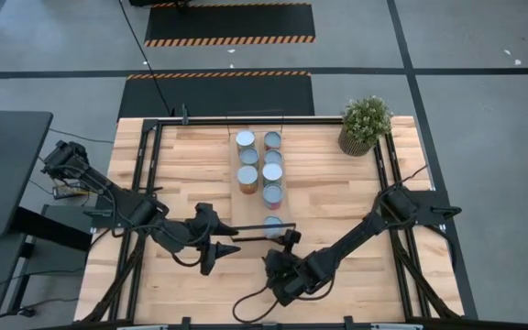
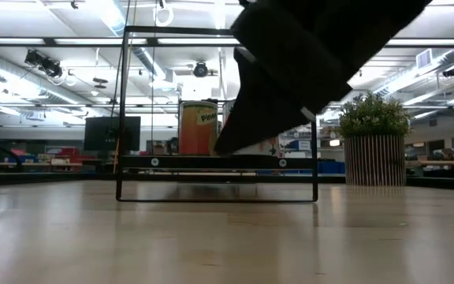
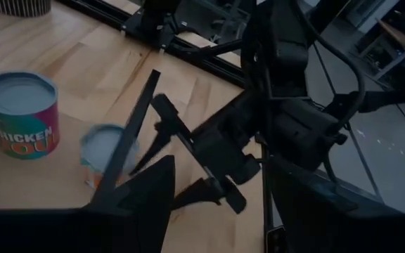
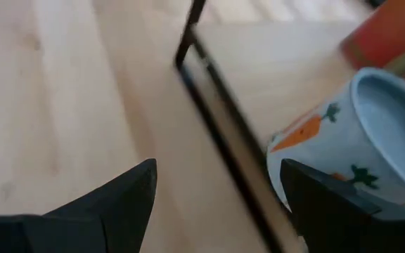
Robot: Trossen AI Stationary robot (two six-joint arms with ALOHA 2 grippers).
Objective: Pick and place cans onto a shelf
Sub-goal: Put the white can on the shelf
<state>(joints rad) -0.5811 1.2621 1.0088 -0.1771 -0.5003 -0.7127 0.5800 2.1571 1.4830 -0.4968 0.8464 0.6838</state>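
The light-wood shelf (image 1: pixel 250 209) runs from the table's far edge toward its middle, with black wire frames at its ends. Several cans stand upright on it in two rows (image 1: pixel 259 158). The nearest one (image 1: pixel 273 223) is a pale-topped carrot can (image 4: pixel 350 133) at the shelf's near end. My right gripper (image 1: pixel 291 239) is open just near of that can, which stands beside one finger and not between the two (image 4: pixel 218 167). My left gripper (image 1: pixel 234 240) is open and empty, left of the shelf's near end, pointing right (image 3: pixel 220 169).
A potted green plant (image 1: pixel 366 126) stands at the far right of the table. The shelf's black wire end frame (image 3: pixel 129 144) stands between my two grippers and the nearest can. A chicken soup can (image 3: pixel 21 112) stands farther along the shelf. Bare wood lies to the left and right.
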